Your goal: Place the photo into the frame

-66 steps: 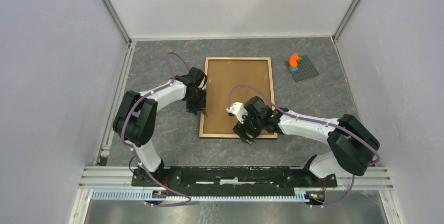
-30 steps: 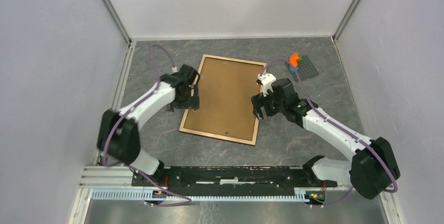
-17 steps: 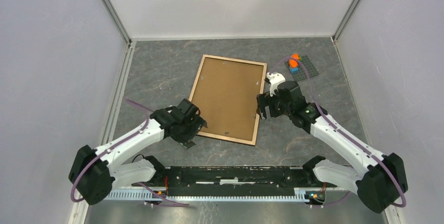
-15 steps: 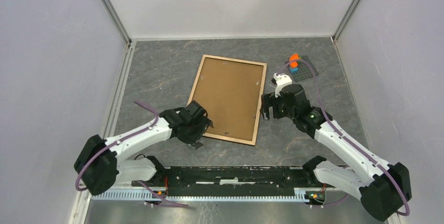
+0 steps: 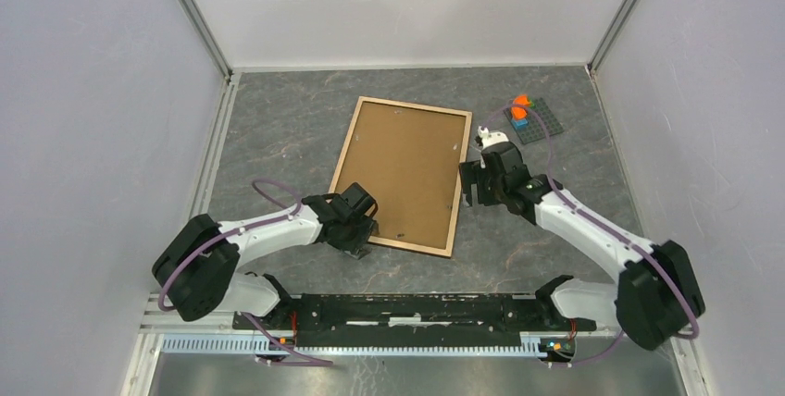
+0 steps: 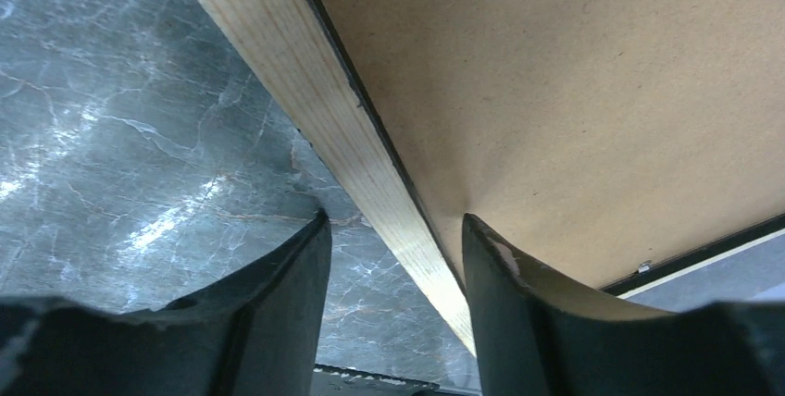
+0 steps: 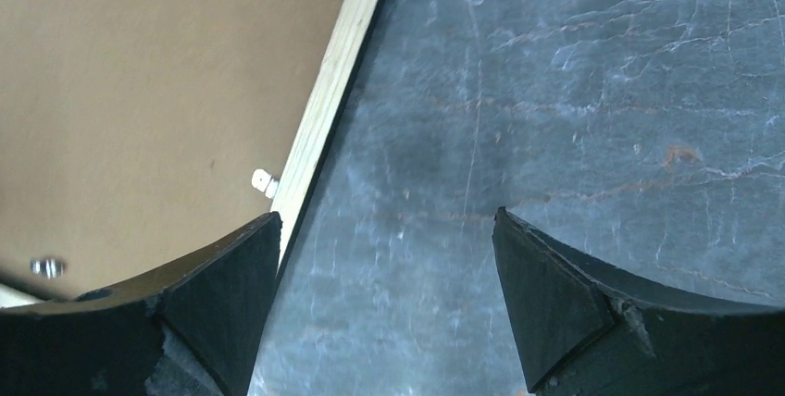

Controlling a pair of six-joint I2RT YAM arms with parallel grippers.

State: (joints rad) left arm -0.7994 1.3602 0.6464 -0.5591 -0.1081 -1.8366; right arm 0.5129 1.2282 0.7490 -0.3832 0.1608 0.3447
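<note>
The frame (image 5: 345,160) lies flat on the grey table, slightly turned, its brown backing panel (image 5: 403,174) facing up. The photo is hidden. My left gripper (image 5: 359,234) sits at the frame's near-left corner. In the left wrist view it (image 6: 395,220) is open astride the light wood rim (image 6: 305,72): one finger over the backing (image 6: 555,91), the other over the table with a gap. My right gripper (image 5: 470,188) is wide open beside the frame's right edge. In the right wrist view it (image 7: 386,214) holds nothing, with the rim (image 7: 338,72) at its left finger.
A small grey studded plate with an orange piece (image 5: 532,120) sits at the back right, close behind the right arm. White walls enclose the table on three sides. A metal rail (image 5: 407,308) runs along the near edge. A small metal tab (image 7: 264,179) sticks out at the frame's rim.
The frame was turned earlier and now lies still. My left arm swung from the frame's left side to its near-left corner, and its jaws widened over the rim. The right gripper rose and moved to the frame's right side.
</note>
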